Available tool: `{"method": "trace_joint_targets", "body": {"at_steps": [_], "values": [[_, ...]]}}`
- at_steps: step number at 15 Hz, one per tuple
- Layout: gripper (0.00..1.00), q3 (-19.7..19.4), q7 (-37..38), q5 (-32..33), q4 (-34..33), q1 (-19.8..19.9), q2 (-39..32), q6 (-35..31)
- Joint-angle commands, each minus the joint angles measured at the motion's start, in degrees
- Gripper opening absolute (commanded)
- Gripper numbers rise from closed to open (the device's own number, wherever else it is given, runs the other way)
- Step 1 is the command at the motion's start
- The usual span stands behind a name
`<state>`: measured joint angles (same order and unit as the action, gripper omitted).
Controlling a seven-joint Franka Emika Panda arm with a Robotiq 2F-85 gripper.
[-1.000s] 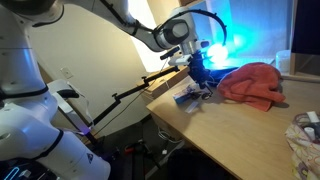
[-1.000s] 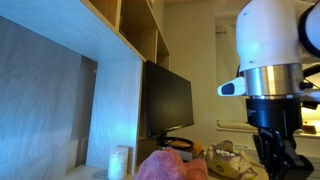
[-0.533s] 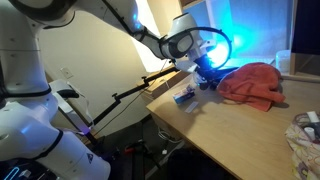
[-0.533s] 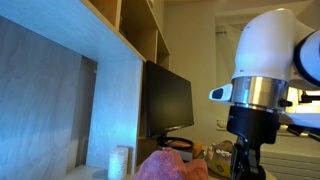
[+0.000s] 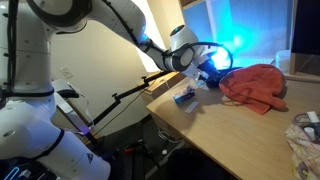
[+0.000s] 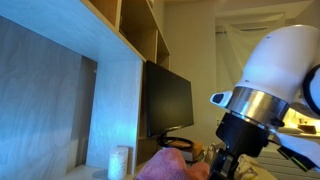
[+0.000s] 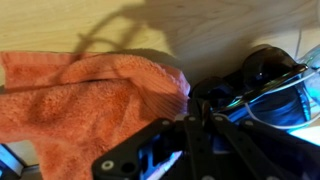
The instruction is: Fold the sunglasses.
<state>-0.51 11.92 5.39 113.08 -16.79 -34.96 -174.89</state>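
**Pincer at the back edge of the surface, beside the red cloth**

In the wrist view my pincer (image 7: 192,125) fills the bottom of the picture as a dark mass, with its fingers running together toward the middle. I cannot tell whether they are spread or pressed together, or whether anything sits between them. Just right of the fingers is a cluster of black, glossy shapes, one of them rounded like a lens. I read this as the sunglasses (image 7: 262,68). Blue light glints off them, and I cannot make out whether their arms are folded or out, or whether the pincer touches them. Left of the fingers lies the red cloth (image 7: 80,100), rumpled, with a folded edge reaching close to the pincer. Above both is the bare wooden surface (image 7: 200,25), crossed by the arm's shadow.

In an exterior view the pincer (image 5: 213,67) hangs over the far end of the surface (image 5: 220,130), in front of a strong blue glow and near one end of the red cloth (image 5: 252,85). The sunglasses are too small and dark for me to pick out there. A small blue-and-white packet (image 5: 185,96) lies near the edge of the surface, apart from the cloth and lower in the picture than the pincer. A pale crumpled bundle (image 5: 305,135) sits at the right border.

In an exterior view the arm's big white wrist housing takes up the right side. The pincer (image 6: 225,165) shows dark beneath it, just beside the cloth (image 6: 170,168). A dark monitor (image 6: 168,100) stands behind, next to wooden shelving.
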Motion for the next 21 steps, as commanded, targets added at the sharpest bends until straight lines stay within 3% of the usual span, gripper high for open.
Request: {"method": "trace_joint_targets", "body": {"at_steps": [1, 8, 9, 14, 16, 17, 18, 21], "values": [[0.01, -6.8, 4.6, -2.2, 0.1, -6.3, -1.8, -6.7], [0.01, -15.3, 6.1, -10.5, -0.5, -15.5, -4.5, -10.6], [0.01, -20.0, 9.3, -11.4, -0.9, -19.8, -5.6, -11.1], [0.01, -29.5, 12.5, -15.6, -1.8, -29.7, -9.0, -8.1], [0.01, -28.9, 10.6, -15.7, -1.2, -30.1, -8.3, -6.8], [0.01, -25.9, 8.7, -14.7, -0.7, -27.9, -6.7, -6.4], [0.01, -18.7, 4.5, -12.4, 0.1, -21.9, -3.2, -6.1], [0.01, -5.8, -2.8, -9.3, 2.5, -11.4, 2.1, -5.1]]}}
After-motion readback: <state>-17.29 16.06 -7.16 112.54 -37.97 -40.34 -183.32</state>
